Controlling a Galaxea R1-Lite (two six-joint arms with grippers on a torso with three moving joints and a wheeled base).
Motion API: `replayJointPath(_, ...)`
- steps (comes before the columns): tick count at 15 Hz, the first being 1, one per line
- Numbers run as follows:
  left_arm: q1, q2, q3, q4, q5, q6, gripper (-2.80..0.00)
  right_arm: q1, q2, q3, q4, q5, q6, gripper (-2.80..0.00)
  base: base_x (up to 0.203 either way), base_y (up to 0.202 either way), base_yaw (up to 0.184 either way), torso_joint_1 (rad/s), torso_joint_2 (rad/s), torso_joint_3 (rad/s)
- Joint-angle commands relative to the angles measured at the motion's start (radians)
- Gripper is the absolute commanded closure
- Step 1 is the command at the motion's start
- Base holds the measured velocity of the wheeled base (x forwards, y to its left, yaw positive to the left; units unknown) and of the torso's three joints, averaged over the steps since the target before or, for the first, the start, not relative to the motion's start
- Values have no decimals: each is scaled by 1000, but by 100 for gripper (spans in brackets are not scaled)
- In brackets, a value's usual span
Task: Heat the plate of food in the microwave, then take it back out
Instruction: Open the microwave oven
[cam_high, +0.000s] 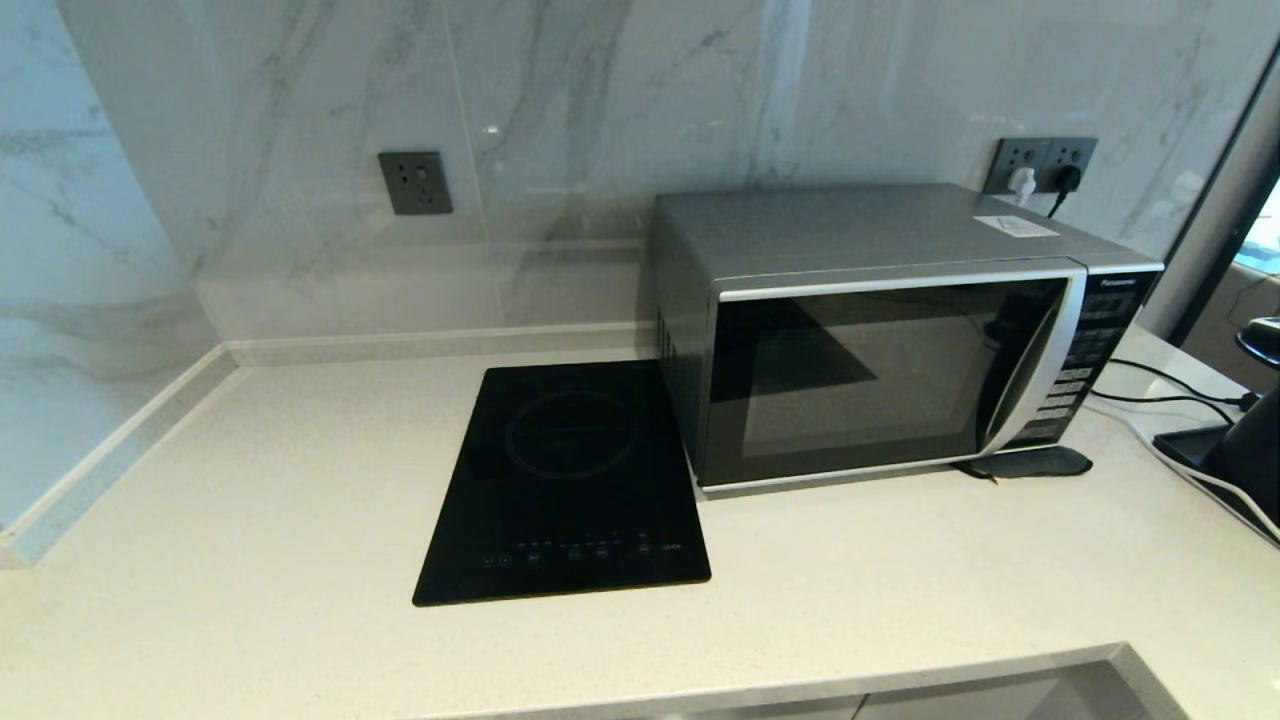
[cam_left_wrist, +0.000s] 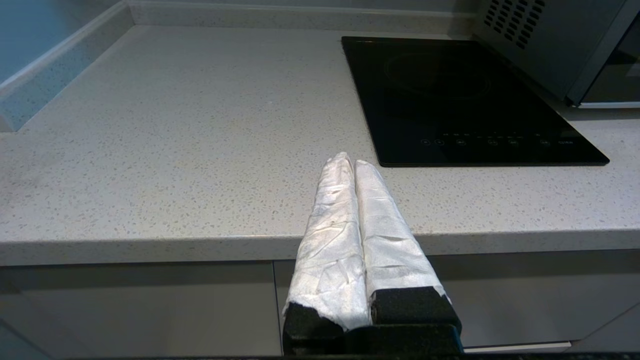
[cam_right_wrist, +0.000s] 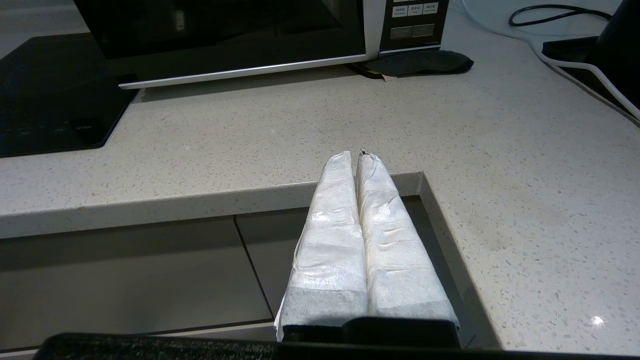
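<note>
The right gripper (cam_right_wrist: 356, 156) has its two white-wrapped fingers (cam_right_wrist: 334, 235) pressed together, with nothing between them. It hangs in front of the edge of the speckled light countertop (cam_right_wrist: 250, 140), above grey cabinet fronts (cam_right_wrist: 130, 270), close to the inner corner where the countertop steps back. Farther on the countertop stands the microwave (cam_right_wrist: 225, 30), its dark glass door closed, with the button panel (cam_right_wrist: 412, 20) beside the door. A flat dark pad (cam_right_wrist: 420, 62) lies under the corner of the microwave below the panel. The black induction cooktop (cam_right_wrist: 50, 100) lies flat just beside the microwave. A black cable (cam_right_wrist: 550, 12) and a white cable (cam_right_wrist: 580, 65) run over the countertop near a dark object (cam_right_wrist: 620, 45) at the picture's edge.
</note>
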Motion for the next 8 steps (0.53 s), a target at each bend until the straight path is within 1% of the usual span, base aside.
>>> replayJointPath(1, 0, 2, 0, 0, 0, -1, 0, 0, 2, 2, 0, 0, 0, 0, 0, 0, 0, 0, 0, 0)
replayJointPath(8, 0, 2, 0, 0, 1, -1, 0, 0, 2, 2, 0, 0, 0, 0, 0, 0, 0, 0, 0, 0)
